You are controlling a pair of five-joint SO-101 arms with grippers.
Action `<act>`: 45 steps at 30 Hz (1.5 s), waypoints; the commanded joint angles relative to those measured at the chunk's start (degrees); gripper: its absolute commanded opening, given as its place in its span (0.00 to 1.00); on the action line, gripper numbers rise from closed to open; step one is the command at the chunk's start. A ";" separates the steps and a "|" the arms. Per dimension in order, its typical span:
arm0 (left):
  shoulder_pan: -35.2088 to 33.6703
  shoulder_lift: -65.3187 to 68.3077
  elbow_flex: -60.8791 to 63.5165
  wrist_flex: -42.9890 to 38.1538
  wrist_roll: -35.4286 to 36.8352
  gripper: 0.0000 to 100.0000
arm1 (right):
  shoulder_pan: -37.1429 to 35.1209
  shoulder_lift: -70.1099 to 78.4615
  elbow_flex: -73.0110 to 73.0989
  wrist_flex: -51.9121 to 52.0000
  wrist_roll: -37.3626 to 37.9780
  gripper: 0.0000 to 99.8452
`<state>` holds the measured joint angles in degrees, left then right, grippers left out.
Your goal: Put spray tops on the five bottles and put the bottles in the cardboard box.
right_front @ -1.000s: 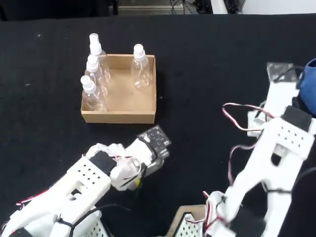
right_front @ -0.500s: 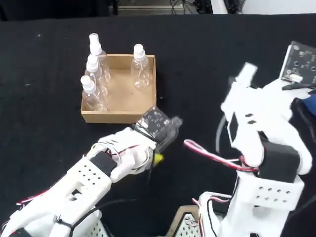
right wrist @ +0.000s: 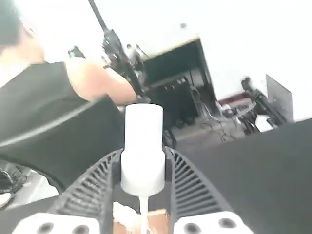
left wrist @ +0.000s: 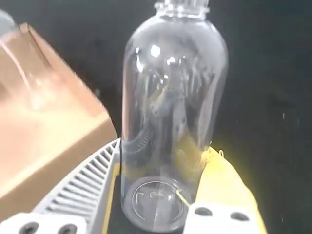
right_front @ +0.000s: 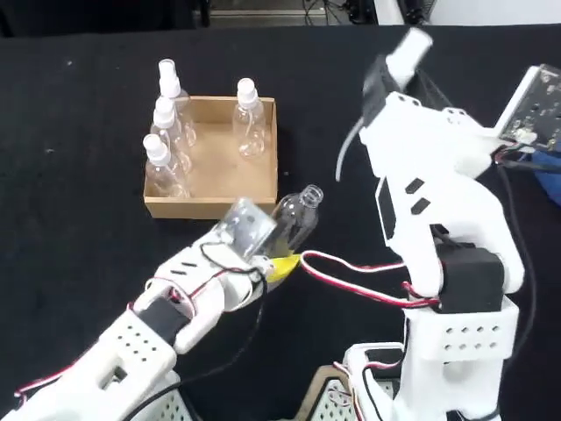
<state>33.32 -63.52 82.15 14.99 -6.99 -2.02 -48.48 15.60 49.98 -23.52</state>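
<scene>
A clear bottle [right_front: 296,219] with an open neck is held tilted above the table, just off the front right corner of the cardboard box [right_front: 219,207]. My left gripper [right_front: 279,239] is shut on its lower body. The left wrist view has that bottle [left wrist: 170,112] between the fingers [left wrist: 222,187], with the box corner [left wrist: 44,122] beside it. High over the table's far right, my right gripper [right_front: 396,66] is shut on a white spray top [right_front: 412,40]. Its cap [right wrist: 142,146] sits between the fingers [right wrist: 90,187], tube hanging down. Several capped bottles [right_front: 165,167] stand in the box.
One capped bottle [right_front: 249,118] stands alone at the box's back right. The raised right arm [right_front: 438,202] spans the table's right side, and a blue object [right_front: 550,175] lies at the right edge. Black cloth [right_front: 79,219] lies bare left of the box.
My right arm has swung up and leftward from low at the right, carrying the spray top high. My left gripper has moved toward the box's front right corner, and its bottle now shows tilted upward.
</scene>
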 commanded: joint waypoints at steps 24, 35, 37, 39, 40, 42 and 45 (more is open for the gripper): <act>-1.80 -28.31 15.69 -9.67 0.09 0.03 | -10.37 -1.45 -14.64 8.53 -0.53 0.01; -6.64 -29.71 15.69 -9.58 0.44 0.03 | -10.46 -1.45 -12.09 1.32 -0.70 0.01; -6.64 -29.54 15.69 -9.58 0.44 0.03 | -10.46 -1.45 -12.18 -0.26 -0.97 0.01; -6.64 -29.54 15.69 -9.58 0.44 0.03 | -11.60 -1.45 -12.26 -0.62 -0.97 0.01; -6.64 -29.54 15.69 -9.58 0.44 0.03 | -13.45 -1.45 -12.26 -0.62 -0.88 0.01; -6.64 -29.54 15.69 -9.58 0.44 0.03 | -16.70 -1.45 -11.91 -0.44 -0.62 0.01; -6.46 -29.54 15.69 -9.58 0.44 0.03 | -19.08 -1.27 -11.74 -0.44 -0.53 0.01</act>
<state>27.25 -92.18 96.40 5.14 -6.81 -17.67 -48.48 4.00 51.38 -23.87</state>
